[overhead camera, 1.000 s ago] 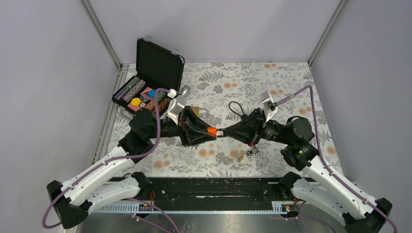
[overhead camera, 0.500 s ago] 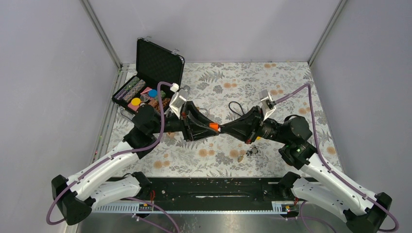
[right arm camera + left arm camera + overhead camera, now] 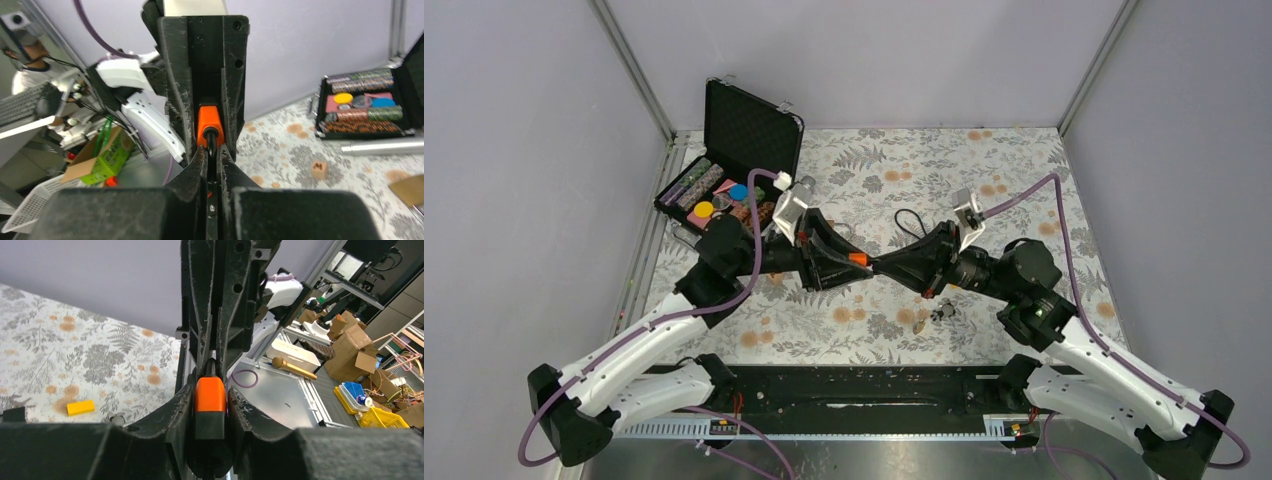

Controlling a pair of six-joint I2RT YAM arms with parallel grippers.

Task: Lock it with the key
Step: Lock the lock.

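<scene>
the flowery surface (image 3: 1024, 170) has an open black case (image 3: 752, 130) at its far left corner. in the case lie rows of round chips (image 3: 714, 195): yellow, blue, pink and dark ones.

the two arms meet tip to tip in the middle. the left fingers (image 3: 832, 265) are narrow and are at the key's dark head. the right fingers (image 3: 906, 268) are pressed almost together on the lock's shackle, which is thin and dark. the key is in the end of the lock, which is orange.

the top view shows both arms and the whole case, but the key is too small to see there. only the left wrist view shows a yellow block (image 3: 80, 407) on the surface. only the right wrist view shows a wooden cube (image 3: 319, 170) and a silver tube (image 3: 380, 146) near the case.
</scene>
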